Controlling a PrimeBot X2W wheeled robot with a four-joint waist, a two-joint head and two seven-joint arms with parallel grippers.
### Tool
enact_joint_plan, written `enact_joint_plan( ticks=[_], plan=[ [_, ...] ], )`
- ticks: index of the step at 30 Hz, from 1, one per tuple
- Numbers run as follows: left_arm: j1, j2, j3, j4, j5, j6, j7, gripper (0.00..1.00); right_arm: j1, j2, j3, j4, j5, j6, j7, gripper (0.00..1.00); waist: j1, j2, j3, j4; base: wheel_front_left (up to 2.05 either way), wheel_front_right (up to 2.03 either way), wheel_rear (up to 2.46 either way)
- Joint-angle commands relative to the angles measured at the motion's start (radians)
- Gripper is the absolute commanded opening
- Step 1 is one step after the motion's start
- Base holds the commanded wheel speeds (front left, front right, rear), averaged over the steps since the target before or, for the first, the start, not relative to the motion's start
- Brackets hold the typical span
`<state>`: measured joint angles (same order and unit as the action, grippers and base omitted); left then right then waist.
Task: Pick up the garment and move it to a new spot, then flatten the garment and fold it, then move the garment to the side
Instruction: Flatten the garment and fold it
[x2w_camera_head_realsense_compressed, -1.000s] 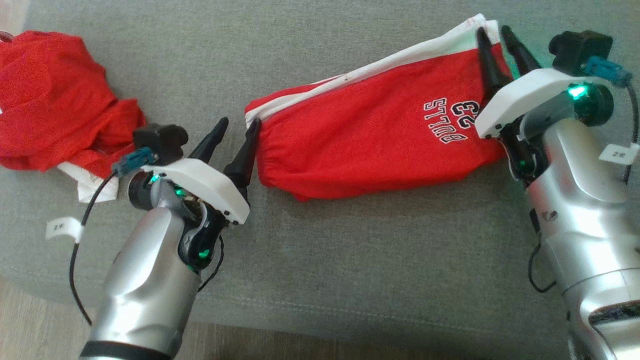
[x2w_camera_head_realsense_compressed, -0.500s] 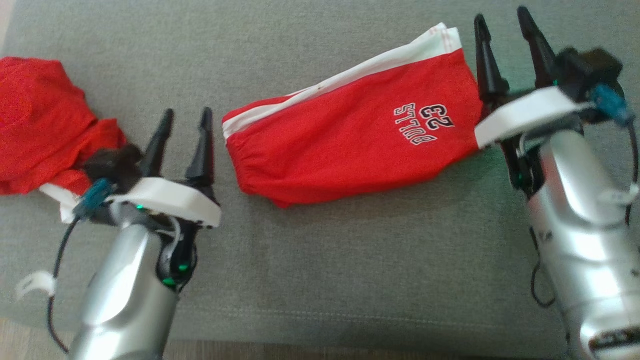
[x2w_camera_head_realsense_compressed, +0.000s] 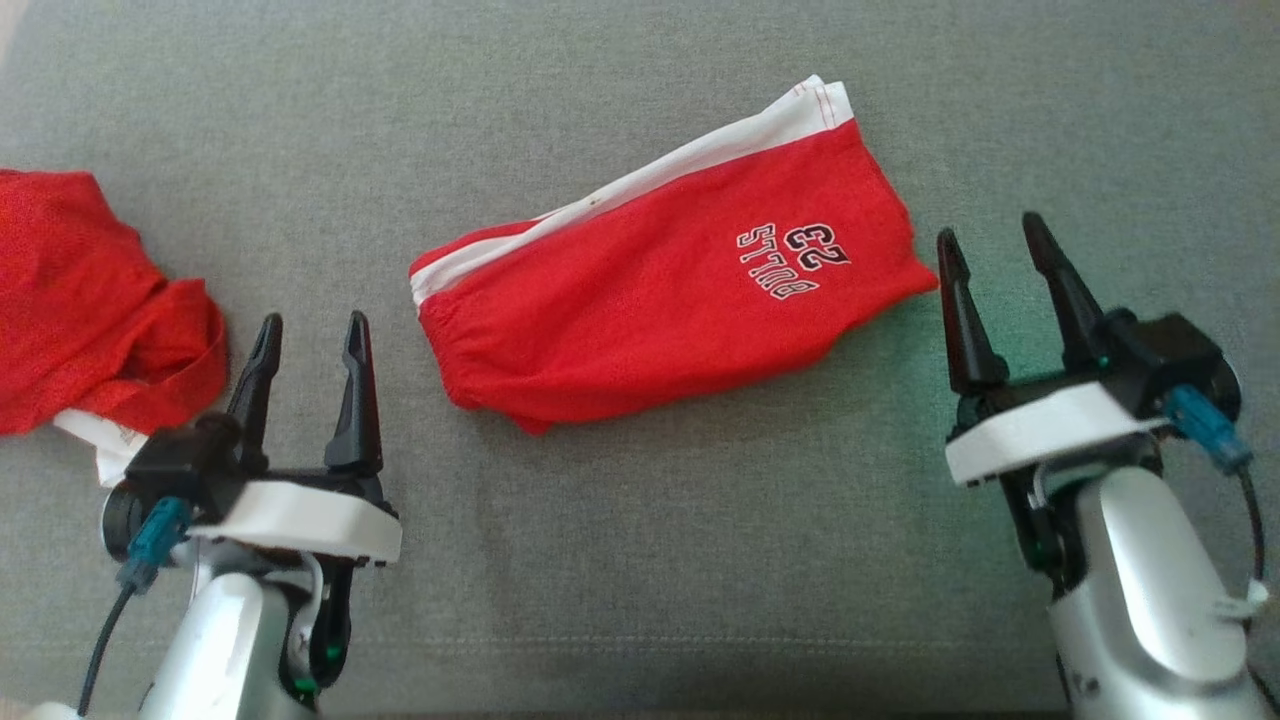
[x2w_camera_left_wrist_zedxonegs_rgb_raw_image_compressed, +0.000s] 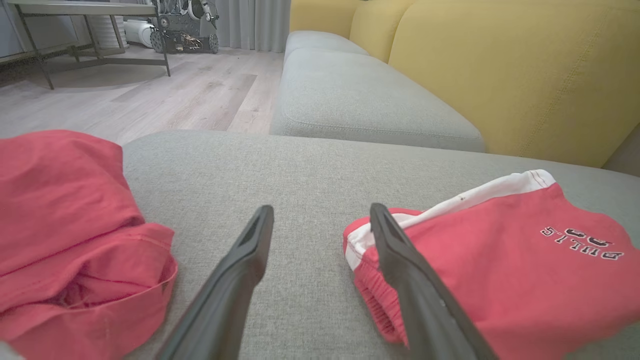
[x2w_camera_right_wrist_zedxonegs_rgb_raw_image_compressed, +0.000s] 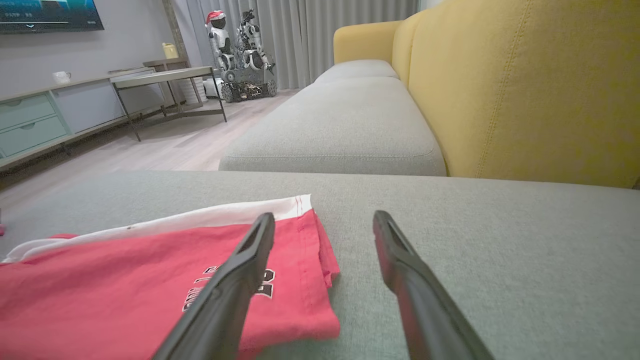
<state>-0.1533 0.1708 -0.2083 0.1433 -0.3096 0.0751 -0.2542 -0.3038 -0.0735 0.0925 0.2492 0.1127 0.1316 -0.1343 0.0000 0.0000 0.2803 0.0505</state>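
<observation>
Folded shorts lie diagonal on cushion, waistband lower left.

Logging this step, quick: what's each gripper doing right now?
Left gripper: open, holding nothing, just short of the shorts.
Right gripper: open, holding nothing.

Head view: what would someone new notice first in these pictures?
The folded red shorts, with a white stripe and a Bulls 23 print, lie mid-cushion on the grey sofa. A crumpled red garment sits at the far left. The left claw and right claw, both open and empty, flank the shorts without touching them.
</observation>
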Motion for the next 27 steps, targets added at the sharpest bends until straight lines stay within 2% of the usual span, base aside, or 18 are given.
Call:
enact_joint_plan(
  ticks=[1,9,18,22,27],
  plan=[
    [-0.017,0.024,0.041,-0.035,0.008,0.004,-0.007,1.00,0.008,0.012,0.014,-0.066,-0.008,-0.001,0.013,1.00,0.0000,0.0000,-0.005,-0.002,0.00,0.00,0.00],
    [-0.012,0.019,0.047,-0.028,0.016,0.000,-0.008,1.00,0.071,0.021,0.001,-0.145,-0.007,-0.001,0.054,1.00,0.0000,0.0000,-0.015,-0.005,0.00,0.00,0.00],
    [-0.026,0.012,0.053,-0.024,0.027,-0.008,-0.008,1.00,0.074,0.023,-0.010,-0.179,-0.010,-0.001,0.086,1.00,0.0000,0.0000,-0.010,0.000,0.00,0.00,0.00],
    [-0.055,0.007,0.049,-0.025,0.030,-0.019,-0.008,1.00,0.023,0.023,-0.013,-0.154,-0.016,-0.001,0.112,1.00,0.0000,0.0000,0.019,0.015,0.00,0.00,0.00],
    [-0.105,-0.010,0.039,-0.015,0.037,-0.037,-0.008,1.00,-0.077,0.019,-0.007,-0.049,-0.025,-0.001,0.132,1.00,0.0000,0.0000,0.061,0.045,0.00,0.00,0.00]
  ],
)
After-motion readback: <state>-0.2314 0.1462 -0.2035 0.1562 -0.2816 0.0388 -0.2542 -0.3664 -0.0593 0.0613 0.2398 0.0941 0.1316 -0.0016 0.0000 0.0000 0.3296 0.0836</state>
